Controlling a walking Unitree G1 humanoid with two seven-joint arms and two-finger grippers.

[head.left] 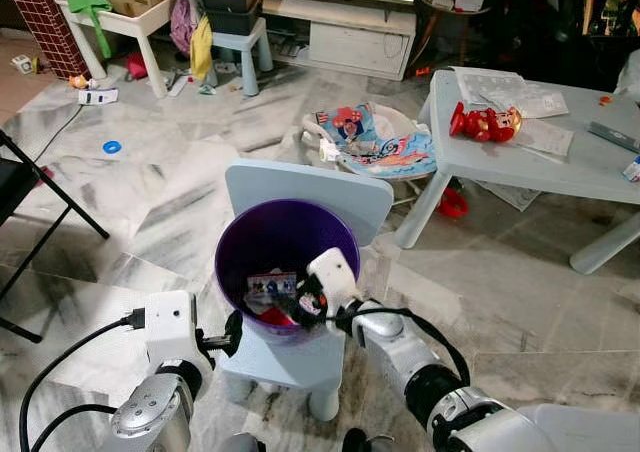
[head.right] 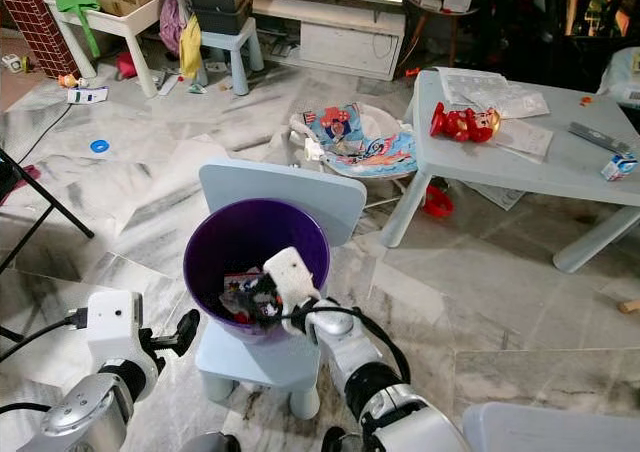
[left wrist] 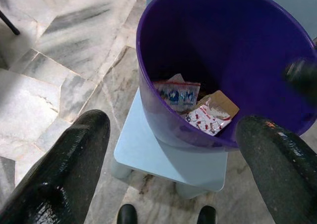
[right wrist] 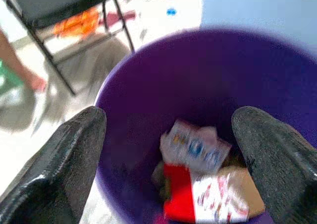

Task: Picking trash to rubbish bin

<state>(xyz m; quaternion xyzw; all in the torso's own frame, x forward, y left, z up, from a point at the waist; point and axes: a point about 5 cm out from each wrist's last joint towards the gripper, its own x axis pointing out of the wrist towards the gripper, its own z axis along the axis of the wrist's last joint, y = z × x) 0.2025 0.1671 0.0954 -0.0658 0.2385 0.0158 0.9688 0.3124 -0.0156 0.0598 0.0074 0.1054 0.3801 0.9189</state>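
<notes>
Trash dropped in, more pickup likely left.

Left gripper (head.left: 232, 334) spread empty just outside the purple bin (head.left: 232, 242); wrappers (left wrist: 198, 107) lying below the right gripper (head.left: 312, 302), spread wide and holding nothing over the rim; scattered floor clutter (head.left: 112, 146) far beyond.

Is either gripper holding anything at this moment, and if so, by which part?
Nothing is held. The right gripper is open over the purple bin, wrappers lying inside; the left gripper is open beside it.
</notes>
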